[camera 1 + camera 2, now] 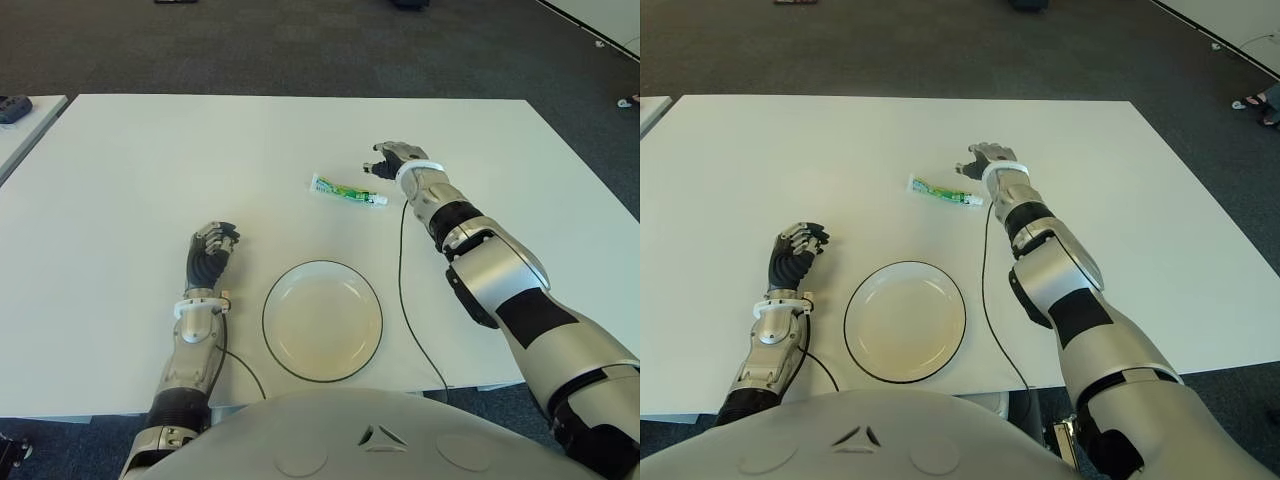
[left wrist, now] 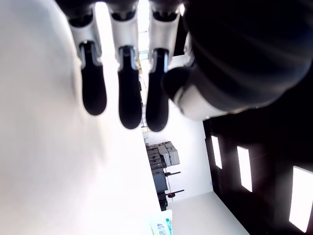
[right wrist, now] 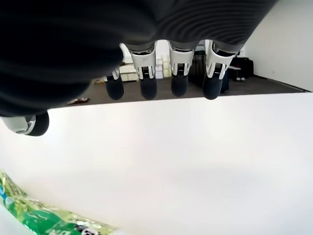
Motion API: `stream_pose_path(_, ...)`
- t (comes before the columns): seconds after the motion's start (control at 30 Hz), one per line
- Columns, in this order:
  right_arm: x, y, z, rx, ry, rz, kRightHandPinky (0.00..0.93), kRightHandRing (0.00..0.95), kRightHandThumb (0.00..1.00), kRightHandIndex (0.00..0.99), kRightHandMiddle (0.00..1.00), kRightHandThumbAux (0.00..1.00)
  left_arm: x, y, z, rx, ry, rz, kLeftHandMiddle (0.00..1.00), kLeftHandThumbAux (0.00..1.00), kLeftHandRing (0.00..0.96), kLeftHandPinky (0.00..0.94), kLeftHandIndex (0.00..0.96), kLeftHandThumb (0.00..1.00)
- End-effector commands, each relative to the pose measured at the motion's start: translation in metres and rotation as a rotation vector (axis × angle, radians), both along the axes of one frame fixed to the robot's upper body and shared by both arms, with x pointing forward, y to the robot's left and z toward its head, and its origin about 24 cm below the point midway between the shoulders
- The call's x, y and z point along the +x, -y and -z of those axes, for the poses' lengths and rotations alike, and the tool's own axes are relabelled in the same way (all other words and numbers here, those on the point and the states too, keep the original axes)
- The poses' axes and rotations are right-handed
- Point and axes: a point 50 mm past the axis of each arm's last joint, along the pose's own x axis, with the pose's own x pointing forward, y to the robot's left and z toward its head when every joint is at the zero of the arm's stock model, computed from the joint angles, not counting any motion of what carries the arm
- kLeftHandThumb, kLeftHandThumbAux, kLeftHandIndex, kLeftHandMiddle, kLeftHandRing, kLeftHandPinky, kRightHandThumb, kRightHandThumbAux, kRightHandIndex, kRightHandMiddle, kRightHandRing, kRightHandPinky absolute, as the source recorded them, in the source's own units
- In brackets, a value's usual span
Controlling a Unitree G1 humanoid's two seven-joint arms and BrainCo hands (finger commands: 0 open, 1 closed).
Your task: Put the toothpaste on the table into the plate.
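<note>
Even, bright overhead light fills both eye views; the wide white rectangular table (image 1: 300,140) reads almost flat, with only faint soft shadows under the arms and around the round white black-rimmed plate (image 1: 322,320). In the left wrist view the tabletop blows out to glare, while long ceiling light panels (image 2: 244,169) glow against darkness. Both wrist views are blurred close up, the dark fingertips (image 3: 179,85) soft-edged.

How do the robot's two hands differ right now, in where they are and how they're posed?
The right hand reaches far forward, just beyond the toothpaste; the left hand stays near, left of the plate. The right arm is extended; the left is tucked back. Both hold nothing, the right's fingers spread wide, the left's partly curled.
</note>
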Motion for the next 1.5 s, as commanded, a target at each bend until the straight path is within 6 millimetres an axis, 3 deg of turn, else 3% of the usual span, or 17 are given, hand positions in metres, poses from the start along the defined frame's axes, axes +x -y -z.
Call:
stream_pose_path(0.03,0.002,-0.002,-0.004,-0.069,-0.023,-0.030,0.000,0.000,0.478,0.000,0.000,0.164,-0.003,-0.002,0.001,0.004,-0.022,-0.028,0.497,0.720,0.500,0.498,0.428,0.708)
stream_pose_path(0.63,-0.009,-0.010,0.017,-0.199,-0.058,-0.131,0.000,0.000,0.520,0.000,0.000,0.151,-0.004,-0.001,0.000,0.000,-0.034,-0.036,0.502,0.719,0.504,0.496,0.428,0.703)
stream_pose_path(1.5,-0.028,-0.028,0.047,-0.305,-0.117,-0.240,0.000,0.000,0.561,0.000,0.000,0.228,-0.004,-0.002,-0.003,-0.020,-0.024,-0.045,0.506,0.718,0.505,0.494,0.428,0.704)
